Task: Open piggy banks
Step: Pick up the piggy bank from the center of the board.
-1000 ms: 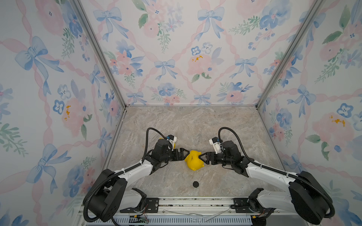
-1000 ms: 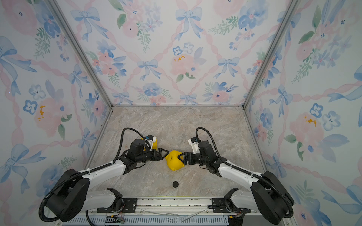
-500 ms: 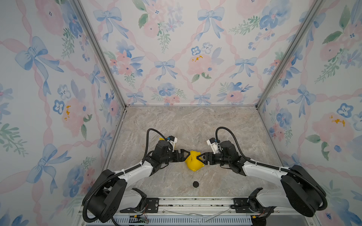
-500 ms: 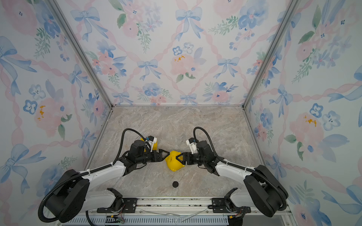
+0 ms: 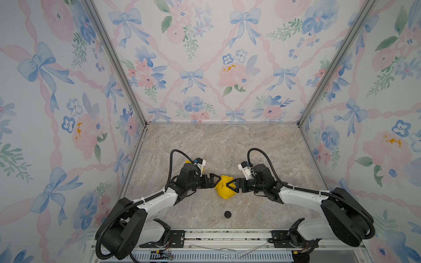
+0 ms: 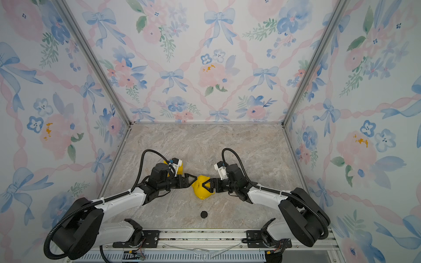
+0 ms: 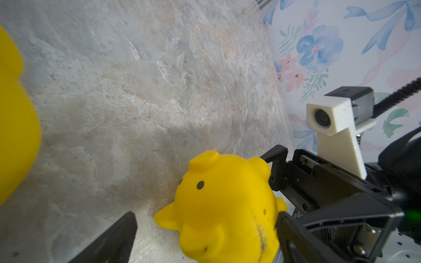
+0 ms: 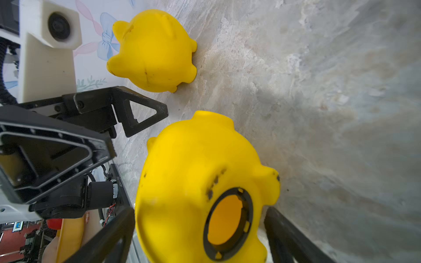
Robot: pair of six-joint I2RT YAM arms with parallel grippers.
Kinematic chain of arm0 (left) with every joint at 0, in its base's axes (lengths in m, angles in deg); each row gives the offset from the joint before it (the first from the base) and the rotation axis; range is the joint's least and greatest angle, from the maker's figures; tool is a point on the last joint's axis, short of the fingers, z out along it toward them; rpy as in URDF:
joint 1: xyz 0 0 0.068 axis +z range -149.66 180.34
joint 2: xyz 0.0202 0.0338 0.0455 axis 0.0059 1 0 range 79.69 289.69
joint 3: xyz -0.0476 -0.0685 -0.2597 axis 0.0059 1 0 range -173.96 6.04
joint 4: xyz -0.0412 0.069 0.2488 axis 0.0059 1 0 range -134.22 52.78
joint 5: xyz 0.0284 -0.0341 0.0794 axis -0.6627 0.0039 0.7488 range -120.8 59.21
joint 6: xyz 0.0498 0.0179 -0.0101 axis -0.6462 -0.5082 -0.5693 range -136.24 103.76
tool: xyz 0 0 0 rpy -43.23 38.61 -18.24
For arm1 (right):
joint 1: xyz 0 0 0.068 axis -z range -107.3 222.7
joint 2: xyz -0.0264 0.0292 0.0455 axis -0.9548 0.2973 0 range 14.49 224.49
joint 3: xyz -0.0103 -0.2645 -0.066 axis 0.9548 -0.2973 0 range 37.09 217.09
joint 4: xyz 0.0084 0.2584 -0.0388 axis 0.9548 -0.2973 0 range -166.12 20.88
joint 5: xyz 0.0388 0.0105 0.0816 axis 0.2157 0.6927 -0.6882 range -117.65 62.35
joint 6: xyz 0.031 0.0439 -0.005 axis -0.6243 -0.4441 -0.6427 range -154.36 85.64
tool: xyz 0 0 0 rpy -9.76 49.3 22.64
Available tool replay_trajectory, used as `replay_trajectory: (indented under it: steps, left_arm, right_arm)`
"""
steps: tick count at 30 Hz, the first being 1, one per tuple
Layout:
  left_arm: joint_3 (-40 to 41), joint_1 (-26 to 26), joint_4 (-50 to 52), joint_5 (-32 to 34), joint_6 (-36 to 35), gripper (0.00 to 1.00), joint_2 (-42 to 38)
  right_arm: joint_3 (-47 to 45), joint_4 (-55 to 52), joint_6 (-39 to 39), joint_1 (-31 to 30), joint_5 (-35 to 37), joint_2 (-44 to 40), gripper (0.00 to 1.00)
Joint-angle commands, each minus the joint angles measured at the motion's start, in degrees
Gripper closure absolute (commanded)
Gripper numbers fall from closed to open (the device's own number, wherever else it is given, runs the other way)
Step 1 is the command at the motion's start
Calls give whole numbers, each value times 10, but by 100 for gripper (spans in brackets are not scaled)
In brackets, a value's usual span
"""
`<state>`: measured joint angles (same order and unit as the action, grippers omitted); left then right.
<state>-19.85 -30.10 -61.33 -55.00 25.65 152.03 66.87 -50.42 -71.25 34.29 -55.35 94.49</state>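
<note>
Top views look down on the whole table (image 5: 205, 145); close wrist views face each other, sharing one pig (image 7: 227, 205).

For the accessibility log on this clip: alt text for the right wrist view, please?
A yellow piggy bank lies on its side on the marble tabletop, its round belly hole unplugged, between the spread fingers of the right gripper. Beyond it are an upright second piggy bank and the open left gripper.

No text, label, brand or number is legible anywhere.
</note>
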Motion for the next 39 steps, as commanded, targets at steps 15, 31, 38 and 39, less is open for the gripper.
replay_trajectory:
  steps: [15, 31, 38, 39]
  left_arm:
    - [39, 14, -36, -29, 5, 2, -19]
    - [110, 35, -203, -106, 63, 3, 10]
    - [129, 38, -263, -107, 107, 2, 49]
    - [128, 38, -274, -111, 114, 2, 58]
  right_arm:
    - [-21, 9, 37, 22, 0, 23, 10]
    - [-39, 10, 56, 62, -21, 27, 11]
    - [-36, 20, 54, 67, -26, 45, 12]
    - [-36, 20, 54, 67, -27, 45, 12]
